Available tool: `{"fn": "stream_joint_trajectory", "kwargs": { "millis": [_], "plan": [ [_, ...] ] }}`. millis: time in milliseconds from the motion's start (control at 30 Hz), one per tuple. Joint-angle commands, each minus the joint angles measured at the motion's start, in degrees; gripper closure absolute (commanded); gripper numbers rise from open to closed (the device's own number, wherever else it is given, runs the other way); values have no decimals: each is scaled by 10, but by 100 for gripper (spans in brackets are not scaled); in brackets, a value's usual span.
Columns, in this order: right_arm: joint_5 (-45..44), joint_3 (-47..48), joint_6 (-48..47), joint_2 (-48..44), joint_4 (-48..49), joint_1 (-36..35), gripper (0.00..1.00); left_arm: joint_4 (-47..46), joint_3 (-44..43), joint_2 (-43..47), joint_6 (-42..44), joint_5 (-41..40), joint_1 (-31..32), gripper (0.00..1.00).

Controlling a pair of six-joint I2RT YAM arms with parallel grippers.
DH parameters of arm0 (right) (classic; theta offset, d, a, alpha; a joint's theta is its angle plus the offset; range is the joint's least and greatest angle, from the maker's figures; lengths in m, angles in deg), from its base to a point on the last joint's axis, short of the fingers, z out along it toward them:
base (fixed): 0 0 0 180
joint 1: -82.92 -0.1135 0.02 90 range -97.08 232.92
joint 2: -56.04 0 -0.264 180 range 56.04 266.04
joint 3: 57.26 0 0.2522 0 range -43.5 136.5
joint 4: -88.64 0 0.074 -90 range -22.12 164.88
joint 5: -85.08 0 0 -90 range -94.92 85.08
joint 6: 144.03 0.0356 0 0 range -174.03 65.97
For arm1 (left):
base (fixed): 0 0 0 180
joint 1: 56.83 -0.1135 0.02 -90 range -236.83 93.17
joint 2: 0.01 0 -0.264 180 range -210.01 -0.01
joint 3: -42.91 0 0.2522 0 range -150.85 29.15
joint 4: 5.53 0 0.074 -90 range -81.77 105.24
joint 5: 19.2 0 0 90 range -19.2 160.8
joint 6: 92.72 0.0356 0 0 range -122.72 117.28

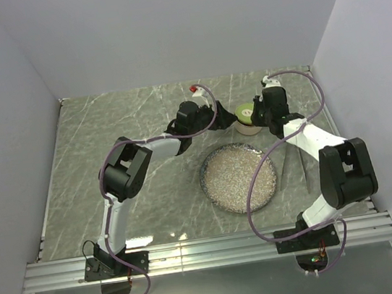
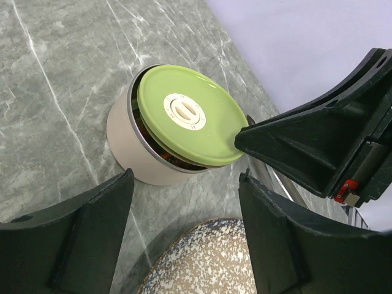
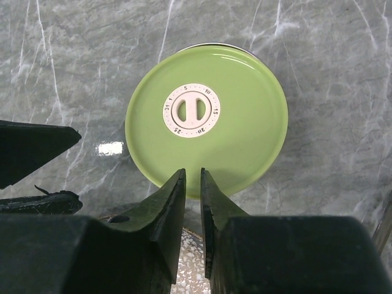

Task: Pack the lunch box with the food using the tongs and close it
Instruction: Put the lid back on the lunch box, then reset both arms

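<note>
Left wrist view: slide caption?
Flat lime-green lid sits askew on small round beige container, right gripper at its rim.

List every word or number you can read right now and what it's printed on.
"31 1 5 10 15 20 25": date numbers ringed around the white dial at the centre of the lime-green lid, right wrist view.
Same dial, left wrist view: marks too small to read.
Top view: no legible text.

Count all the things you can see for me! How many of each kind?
Lunch box: 1
Green lid: 1
Speckled plate: 1
Tongs: 1
Grippers: 2, the left gripper and the right gripper
Total: 6
</note>
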Motion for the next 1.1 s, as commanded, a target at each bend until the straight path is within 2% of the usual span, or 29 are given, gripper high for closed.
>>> {"fn": "stream_joint_trajectory", "kwargs": {
  "millis": [0,300,333,600,733,933,967,1067],
  "plan": [
    [-9,9,1,-23,5,-1,76,-23,3,39,4,4,-1,25],
    [-19,-4,2,-46,6,-1,76,-26,7,43,8,1,-1,25],
    [-19,-16,2,-53,29,-1,76,-25,10,45,10,-4,-1,25],
    [-15,-56,-6,-163,35,-1,75,-27,76,123,54,-81,-1,25],
    [-23,-96,-5,-256,42,-2,70,-25,122,181,80,-134,-2,24],
    [-26,-169,-1,-398,38,-2,57,18,204,288,94,-235,-14,23],
    [-27,-176,1,-417,34,-2,50,29,217,319,95,-248,-18,22],
    [-29,-202,4,-486,18,-2,44,48,274,392,99,-300,-31,21]
  ]
}}
